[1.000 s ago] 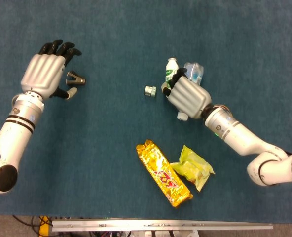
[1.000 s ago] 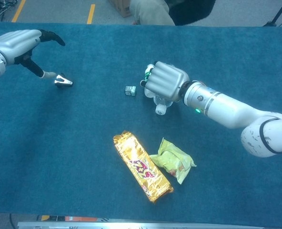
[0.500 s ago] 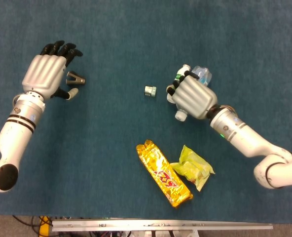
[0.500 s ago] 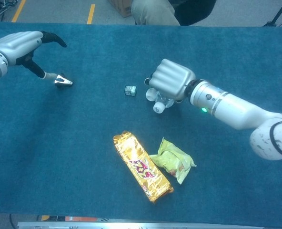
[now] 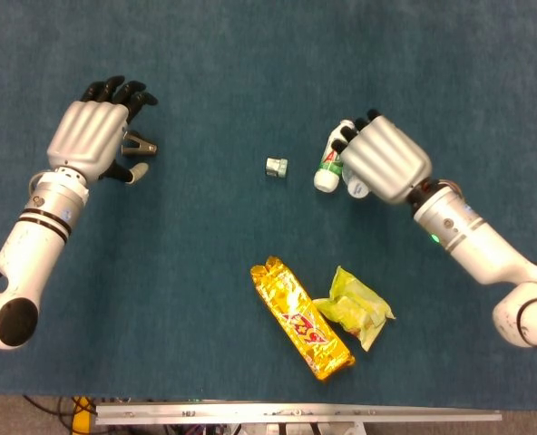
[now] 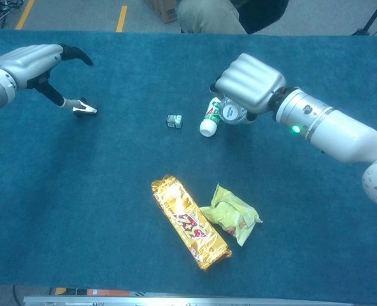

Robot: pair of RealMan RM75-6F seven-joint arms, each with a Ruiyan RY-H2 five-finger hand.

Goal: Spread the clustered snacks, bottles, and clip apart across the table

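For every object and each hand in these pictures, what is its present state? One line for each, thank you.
left hand: fingers spread above the clip, holding nothing
clip: lying on the table
right hand: holds the clear bottle
white bottle: lying on the table, beside the right hand
clear bottle: mostly hidden under the right hand
small cube: resting alone
gold snack pack: flat, sealed
yellow-green snack bag: crumpled, touching the gold pack

Lighting's pretty even and bright in both views, looks like overhead room light. The blue counter has a soft mottled look with a slightly brighter patch toward 12 o'clock in the head view. Shadows are faint and short. The gold snack wrapper throws small glints, and the hand shells show mild shine. Focus is decent overall, a bit soft and grainy, with slight bending at the bottom edge.
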